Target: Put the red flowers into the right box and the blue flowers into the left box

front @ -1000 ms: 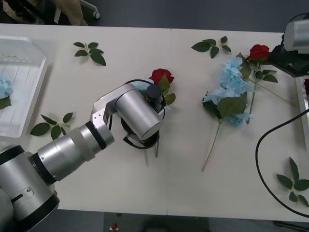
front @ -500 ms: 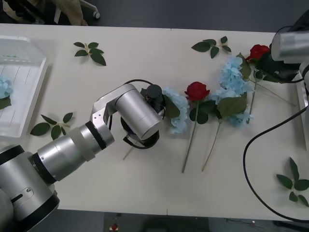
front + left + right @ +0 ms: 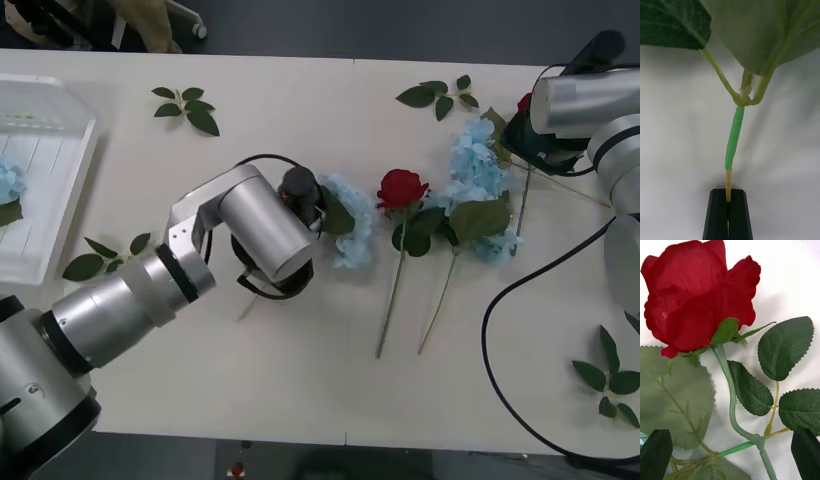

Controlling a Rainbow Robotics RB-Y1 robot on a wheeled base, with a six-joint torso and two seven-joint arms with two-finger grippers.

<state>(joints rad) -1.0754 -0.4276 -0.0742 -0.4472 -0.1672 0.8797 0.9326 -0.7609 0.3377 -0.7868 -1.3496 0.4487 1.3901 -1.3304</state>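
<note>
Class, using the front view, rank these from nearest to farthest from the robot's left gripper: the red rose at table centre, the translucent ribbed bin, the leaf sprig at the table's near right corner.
1. Red rose, centre, right of the left gripper.
2. Translucent ribbed bin, left edge.
3. Leaf sprig, near right corner.

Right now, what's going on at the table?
The left gripper is shut on the stem of a blue flower at mid-table. The right gripper hangs open over a red rose at the table's far right, its stem between the fingers but not yet pinched. Another red rose and a blue cluster lie loose. The left box already holds one blue flower.
</note>
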